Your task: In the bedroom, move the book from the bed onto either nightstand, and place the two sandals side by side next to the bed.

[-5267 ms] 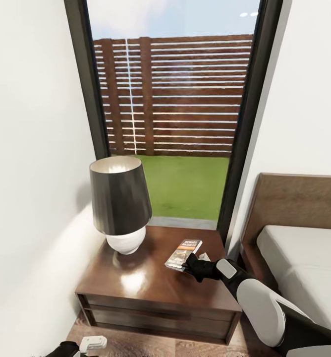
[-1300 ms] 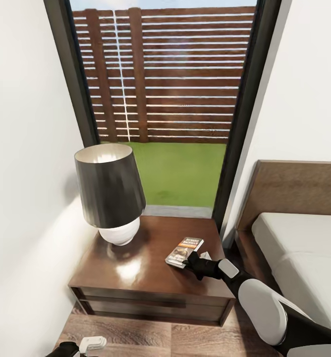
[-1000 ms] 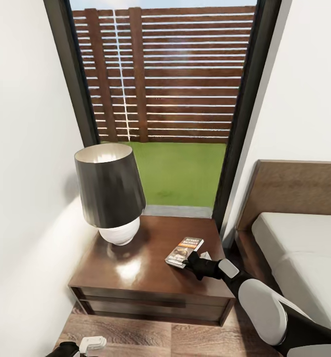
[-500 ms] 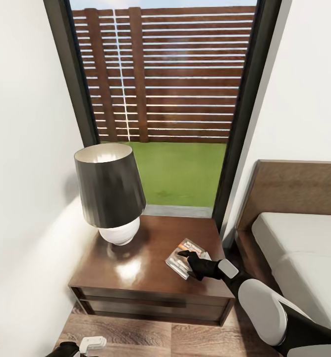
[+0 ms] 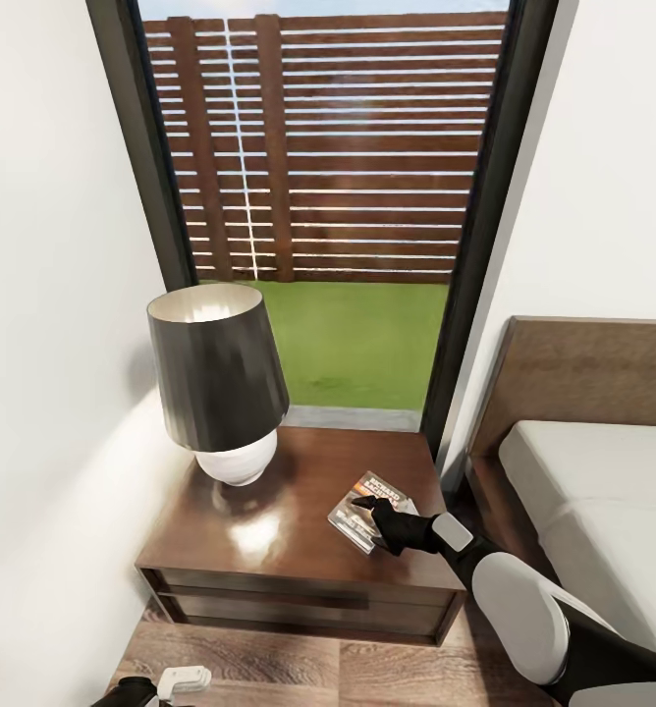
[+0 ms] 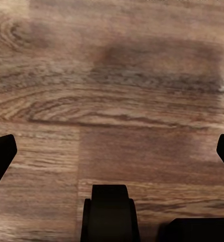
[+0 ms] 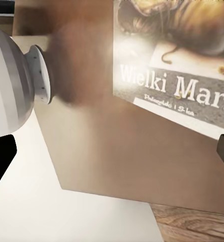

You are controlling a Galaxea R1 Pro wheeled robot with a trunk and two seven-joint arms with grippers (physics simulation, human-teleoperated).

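Book [image 5: 364,511] first: it lies flat on the nightstand [image 5: 269,550], just in front of my right gripper [image 5: 371,515], whose fingers stand wide apart with nothing between them; their tips reach out over the cover, and I cannot tell whether they touch it. Through my right wrist camera the cover [image 7: 177,65] shows its pale lettering and a golden-tan picture. I judge it a light, thin paperback, stiff enough lying flat but prone to flex and slide on the glossy wood, so any regrasp is best across the spine edge, pinching the full block of pages. Beyond the book on the nightstand stands the lamp [image 5: 220,383]; the bed [image 5: 603,511] lies beside the nightstand. My left gripper [image 6: 112,166] hangs wide over the wooden floor [image 6: 112,101], near the nightstand's foot.
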